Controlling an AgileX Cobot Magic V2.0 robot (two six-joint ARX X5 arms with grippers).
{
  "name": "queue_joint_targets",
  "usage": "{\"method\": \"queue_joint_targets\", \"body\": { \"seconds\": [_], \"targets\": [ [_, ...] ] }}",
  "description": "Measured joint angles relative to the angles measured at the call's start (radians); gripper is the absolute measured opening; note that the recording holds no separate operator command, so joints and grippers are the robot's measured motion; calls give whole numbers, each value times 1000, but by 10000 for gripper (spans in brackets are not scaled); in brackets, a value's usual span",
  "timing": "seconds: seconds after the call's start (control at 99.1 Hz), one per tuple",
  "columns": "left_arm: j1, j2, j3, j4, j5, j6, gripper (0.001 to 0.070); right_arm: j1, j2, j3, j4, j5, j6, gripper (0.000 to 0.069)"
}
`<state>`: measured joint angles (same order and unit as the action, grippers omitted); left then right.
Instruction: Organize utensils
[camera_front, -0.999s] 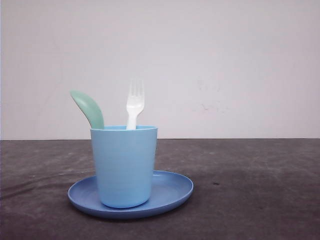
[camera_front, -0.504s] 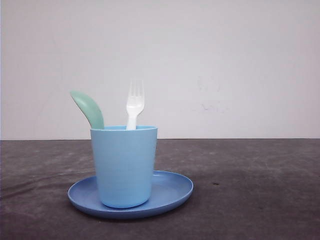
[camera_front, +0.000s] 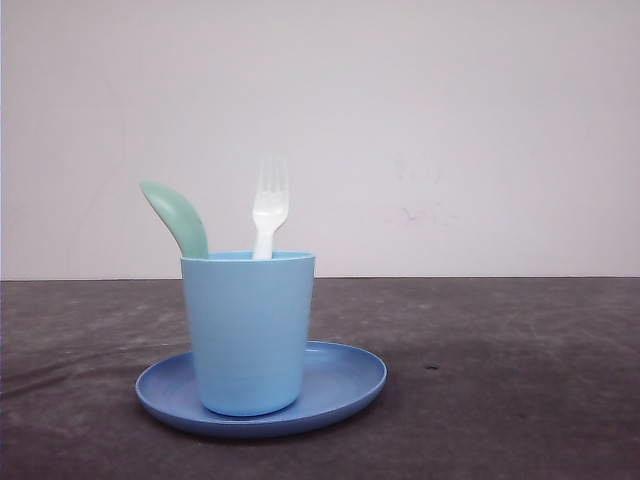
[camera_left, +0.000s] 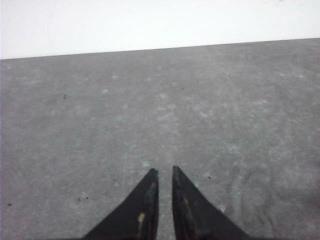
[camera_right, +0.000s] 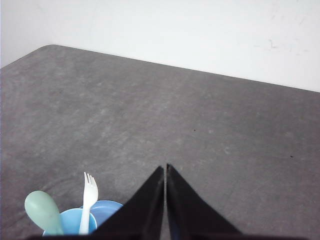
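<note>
My left claw (camera_left: 162, 172) hangs over bare grey table (camera_left: 100, 125), tips nearly together and holding nothing. My right claw (camera_right: 165, 169) is likewise pinched closed and empty, raised above the table with the light blue cup (camera_right: 75, 222) below it and to one side. In the front view the cup (camera_front: 249, 330) stands on a round blue plate (camera_front: 340, 385), left of centre. The white fork (camera_front: 269, 205) stands tines up in it; the mint-green spoon (camera_front: 177, 215) leans left, bowl up. I judge both utensils stowed, so the claws are clear of them.
</note>
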<state>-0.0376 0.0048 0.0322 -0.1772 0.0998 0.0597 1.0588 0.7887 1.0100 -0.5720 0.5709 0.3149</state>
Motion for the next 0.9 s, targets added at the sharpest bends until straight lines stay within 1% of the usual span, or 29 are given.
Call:
{"method": "queue_joint_targets", "body": {
  "seconds": [0.222,0.353,0.585,0.696,0.746,0.817,0.898],
  "targets": [
    [0,0,0,0,0,0,25,0,0,0,0,0,-1,7],
    [0,0,0,0,0,0,25,0,0,0,0,23,-48,7],
    [0,0,0,0,0,0,25,0,0,0,0,28,-70,7],
    [0,0,0,0,0,0,25,-2,0,0,0,63,-84,7],
    [0,0,0,0,0,0,25,-14,0,0,2,80,-87,7],
    [0,0,0,0,0,0,25,-52,0,0,16,78,-107,7],
    [0,0,0,0,0,0,25,-131,8,0,46,39,-140,7]
  ]
}}
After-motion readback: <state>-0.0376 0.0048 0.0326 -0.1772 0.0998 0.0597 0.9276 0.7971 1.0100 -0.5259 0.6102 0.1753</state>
